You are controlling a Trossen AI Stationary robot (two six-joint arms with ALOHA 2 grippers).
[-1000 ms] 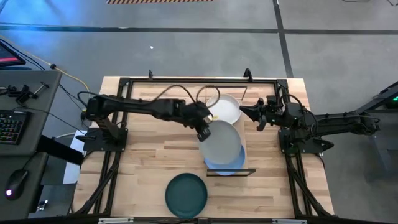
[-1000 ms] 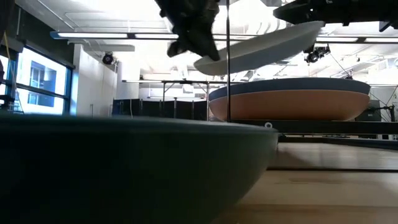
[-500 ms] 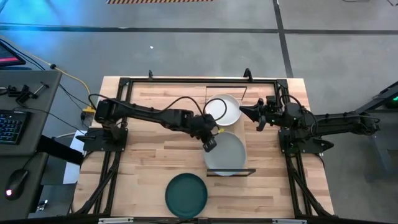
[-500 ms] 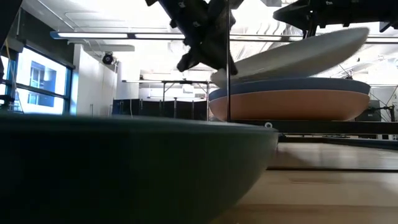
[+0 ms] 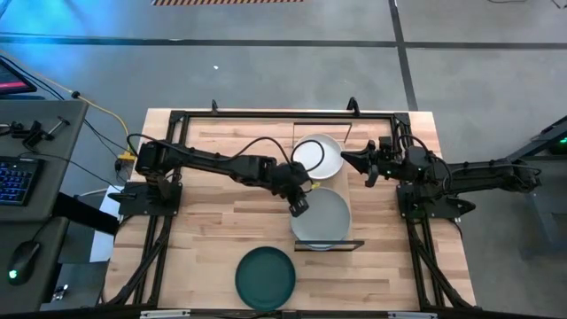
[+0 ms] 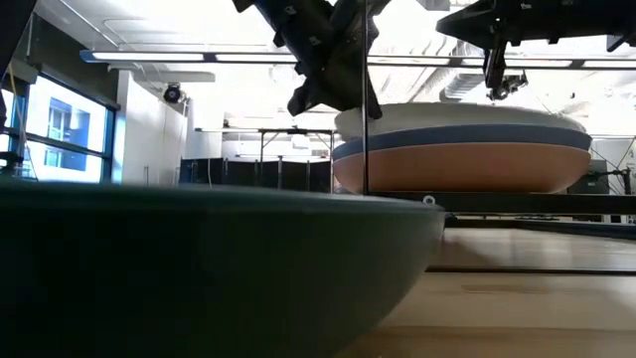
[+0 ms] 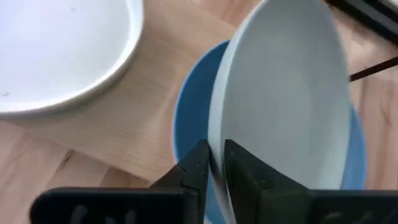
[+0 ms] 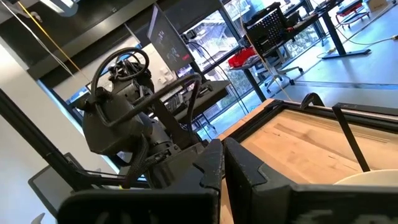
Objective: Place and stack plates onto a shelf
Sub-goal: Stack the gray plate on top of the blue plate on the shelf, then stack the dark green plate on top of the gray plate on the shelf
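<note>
Shelf (image 5: 344,209): carries a stack of pink plate (image 6: 457,169), blue plate (image 7: 186,118) and, on top, pale green plate (image 5: 322,218), with the white plate (image 5: 319,155) at its far end. Left gripper (image 5: 299,206): fingers just letting go of the pale green plate's rim, over the shelf's left edge. Right gripper (image 5: 347,159): fingers together, just right of the shelf's far end; dark teal plate (image 5: 265,276) lies off the shelf on the tabletop (image 5: 213,230).

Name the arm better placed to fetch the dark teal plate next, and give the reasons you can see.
Probably the left, once it has let go. The left gripper is just letting go of the pale plate on the shelf, nearer the dark teal plate. The right gripper waits shut by the white plate.
</note>
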